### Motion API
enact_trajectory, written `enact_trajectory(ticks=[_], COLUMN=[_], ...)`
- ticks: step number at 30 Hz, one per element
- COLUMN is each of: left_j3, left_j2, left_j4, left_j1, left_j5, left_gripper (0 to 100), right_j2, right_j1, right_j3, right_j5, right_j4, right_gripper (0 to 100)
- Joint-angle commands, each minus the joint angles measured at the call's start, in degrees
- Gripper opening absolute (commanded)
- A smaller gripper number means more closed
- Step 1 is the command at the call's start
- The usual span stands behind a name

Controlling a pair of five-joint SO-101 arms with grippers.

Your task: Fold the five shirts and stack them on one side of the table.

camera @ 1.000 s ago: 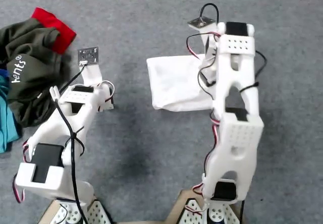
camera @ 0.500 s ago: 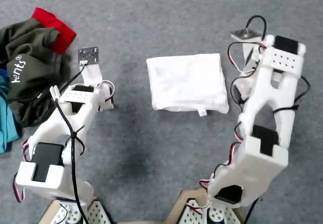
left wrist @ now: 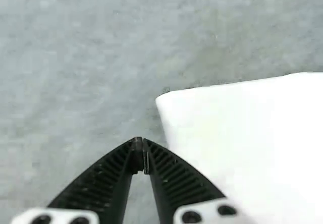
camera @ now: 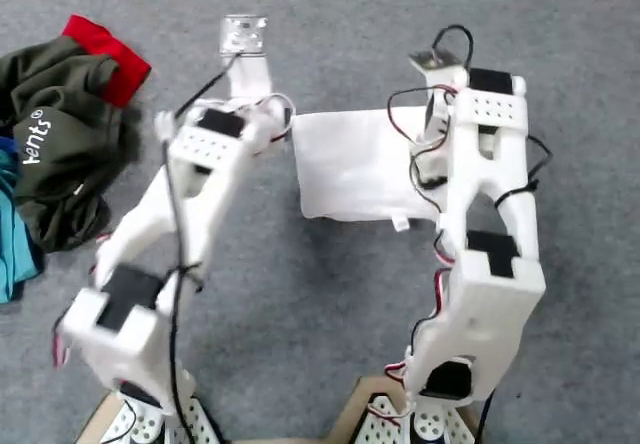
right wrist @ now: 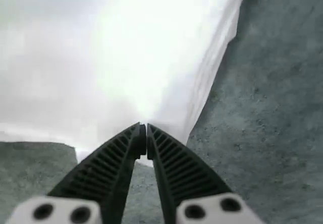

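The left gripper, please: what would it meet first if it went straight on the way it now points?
Most likely the grey fabric-covered table, just beside the corner of the folded white shirt; the left gripper points narrowly past it, though depth is unclear.

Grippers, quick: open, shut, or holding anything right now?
Left gripper: shut, empty, beside a corner of the white shirt.
Right gripper: shut, no cloth seen in it, over the white shirt.

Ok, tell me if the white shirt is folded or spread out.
Folded. The white shirt lies as a compact rectangle with straight edges on the grey table; no sleeves stick out.
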Motion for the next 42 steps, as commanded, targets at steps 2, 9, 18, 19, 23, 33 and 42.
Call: enact_trajectory(ticks=[2, 9, 18, 19, 23, 33, 42], left_j3=[-16.92, -43.56, -69.41, -72.75, -81.63, -81.36, -99.82], left_j2=[18.37, 37.19, 41.49, 41.49, 43.52, 59.16, 57.23], left_j4=[-0.44, 13.19, 32.53, 35.25, 38.77, 33.23, 43.16], left_j1=[1.27, 0.84, -0.04, 0.22, 2.24, 1.63, 2.42], left_j5=[1.85, 4.92, 4.75, 4.75, 4.84, 5.19, 2.37], left_gripper=[3, 3, 3, 3, 3, 3, 3], right_j2=[3.38, 5.23, -1.54, -1.54, 1.01, 4.0, -6.81], right_j1=[2.55, 3.6, 4.13, 3.96, 3.69, 6.95, 7.74], right_j3=[-0.04, -1.89, -16.75, -16.4, -9.89, 9.8, 3.12], right_j5=[-1.14, -0.09, 0.09, 0.09, 0.35, 0.44, 6.77], right_j4=[-2.02, -3.08, 11.08, 11.08, 8.09, -11.43, -2.11], right_gripper=[1.4, 1.4, 1.4, 1.4, 1.4, 1.4, 1.4])
